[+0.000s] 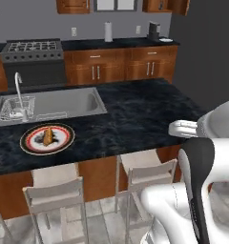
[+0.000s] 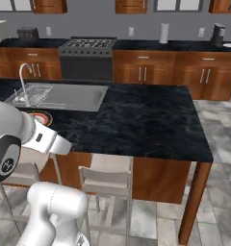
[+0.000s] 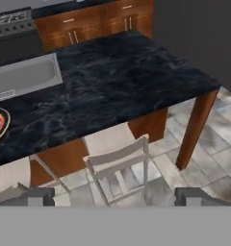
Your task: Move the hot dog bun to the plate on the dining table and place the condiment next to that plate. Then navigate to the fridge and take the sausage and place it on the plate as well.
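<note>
My two-finger gripper (image 3: 115, 196) is wide open and holds nothing, above a pale stool (image 3: 120, 166), while the tan-orange hot dog bun (image 1: 48, 136) lies on the round red-and-black rimmed plate (image 1: 64, 133) on the black marbled dining table (image 3: 132, 81), far to its left.

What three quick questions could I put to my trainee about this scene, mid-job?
1. True or false: the hot dog bun lies on the plate.
2. Where on the dining table is the plate? A) just in front of the sink, on the stool side; B) against the stove; C) at the far right corner.
3. Fill in: the end effector has its jaws ____.
Key: 1 true; 2 A; 3 open.
</note>
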